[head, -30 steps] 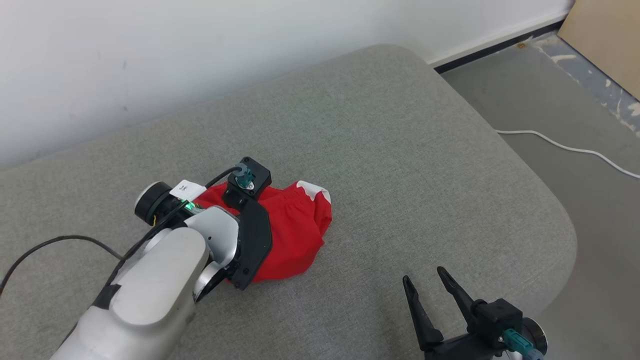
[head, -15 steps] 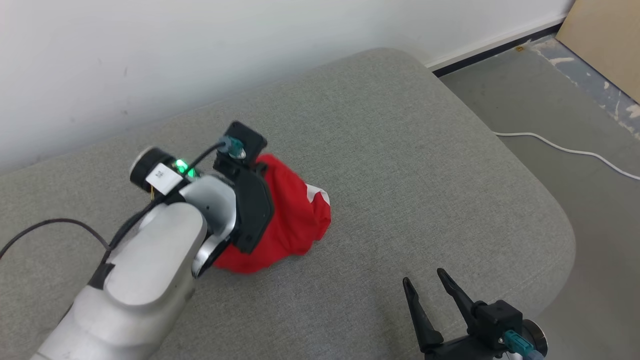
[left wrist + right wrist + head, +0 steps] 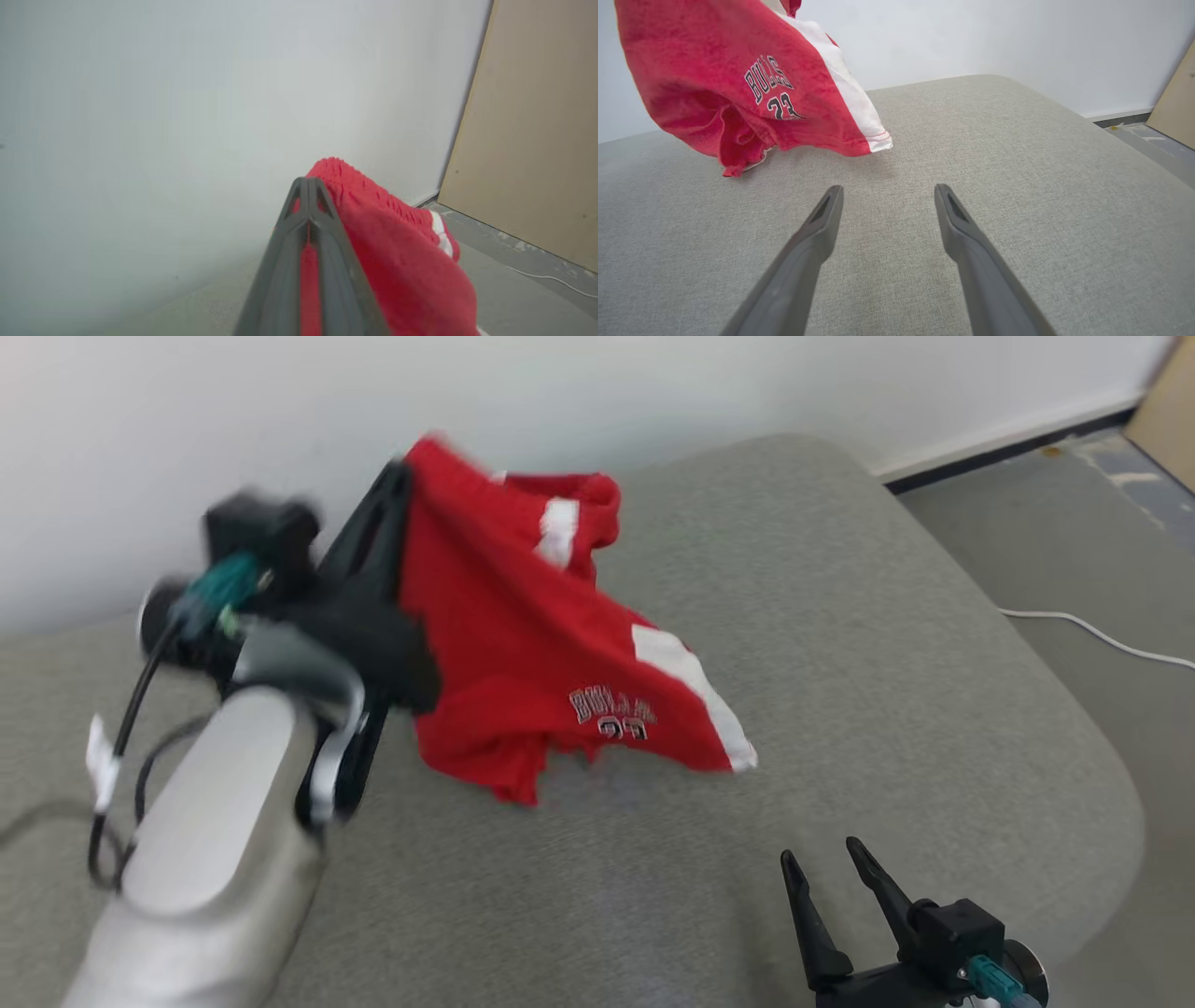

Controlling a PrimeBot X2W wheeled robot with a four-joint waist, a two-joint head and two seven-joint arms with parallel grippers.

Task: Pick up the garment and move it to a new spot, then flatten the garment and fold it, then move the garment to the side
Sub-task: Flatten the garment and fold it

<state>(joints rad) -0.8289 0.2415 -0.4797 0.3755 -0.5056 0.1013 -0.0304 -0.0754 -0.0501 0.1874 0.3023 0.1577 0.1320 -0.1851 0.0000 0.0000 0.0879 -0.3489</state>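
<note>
The garment (image 3: 523,635) is a pair of red shorts with white side stripes and dark lettering. It hangs in the air above the grey cushion (image 3: 840,644), blurred by motion. My left gripper (image 3: 397,485) is shut on its upper edge, with red cloth pinched between the closed fingers in the left wrist view (image 3: 308,196). The garment (image 3: 402,261) drapes to the right of those fingers. My right gripper (image 3: 822,868) stands open at the lower right, low over the cushion. Its fingers (image 3: 822,224) are spread with nothing between them, and the garment (image 3: 752,79) hangs ahead to their left.
A white wall (image 3: 597,392) runs behind the cushion. Grey floor (image 3: 1102,569) lies to the right with a white cable (image 3: 1092,635) on it. A tan board (image 3: 537,140) leans at the far right. The cushion's right half is bare fabric.
My left gripper has lifted the garment off the cushion and swung it upward, so it unfurls in the air. The head camera has shifted slightly. The right gripper has stayed in place.
</note>
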